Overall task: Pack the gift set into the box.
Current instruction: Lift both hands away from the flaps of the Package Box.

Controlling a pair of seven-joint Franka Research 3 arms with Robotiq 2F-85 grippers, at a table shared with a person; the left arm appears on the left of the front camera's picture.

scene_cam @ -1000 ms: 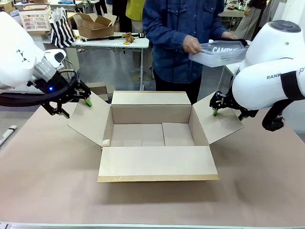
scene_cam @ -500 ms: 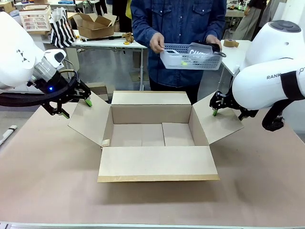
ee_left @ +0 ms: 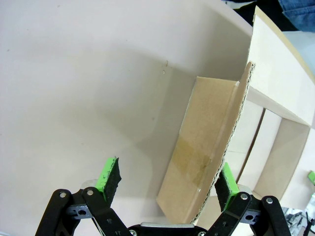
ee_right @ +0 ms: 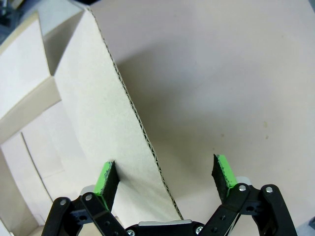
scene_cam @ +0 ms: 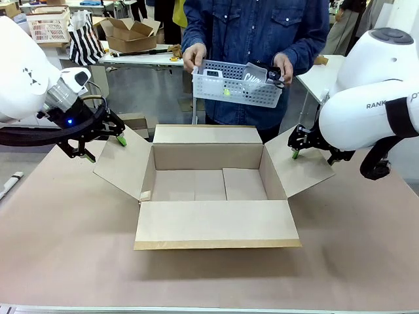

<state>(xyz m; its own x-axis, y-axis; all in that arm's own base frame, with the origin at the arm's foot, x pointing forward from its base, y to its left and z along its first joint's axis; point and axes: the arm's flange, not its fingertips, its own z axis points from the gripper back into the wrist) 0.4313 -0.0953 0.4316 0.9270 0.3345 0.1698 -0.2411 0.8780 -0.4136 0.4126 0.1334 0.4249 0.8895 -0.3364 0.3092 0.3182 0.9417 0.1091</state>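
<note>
The box (scene_cam: 216,224) stands open in the middle of the table, all four flaps spread and its inside bare. My left gripper (scene_cam: 105,148) is open and straddles the edge of the left flap (ee_left: 206,147) without clamping it; in the left wrist view the left gripper (ee_left: 168,181) has the flap's corrugated edge near one pad. My right gripper (scene_cam: 313,152) is open around the right flap (ee_right: 98,108), whose edge runs between the fingers of the right gripper (ee_right: 164,177). Behind the box a person holds a white slotted basket (scene_cam: 239,82) with the gift set's pieces in both hands.
The brown table top (scene_cam: 65,261) is bare in front of and beside the box. A white strip (scene_cam: 10,183) lies at the table's left edge. Farther back stand a white table (scene_cam: 157,59) with a small carton and a striped bag (scene_cam: 85,39).
The person has turned and carried the basket from the right to the middle, above the box's far side. Both arms and the box have not moved.
</note>
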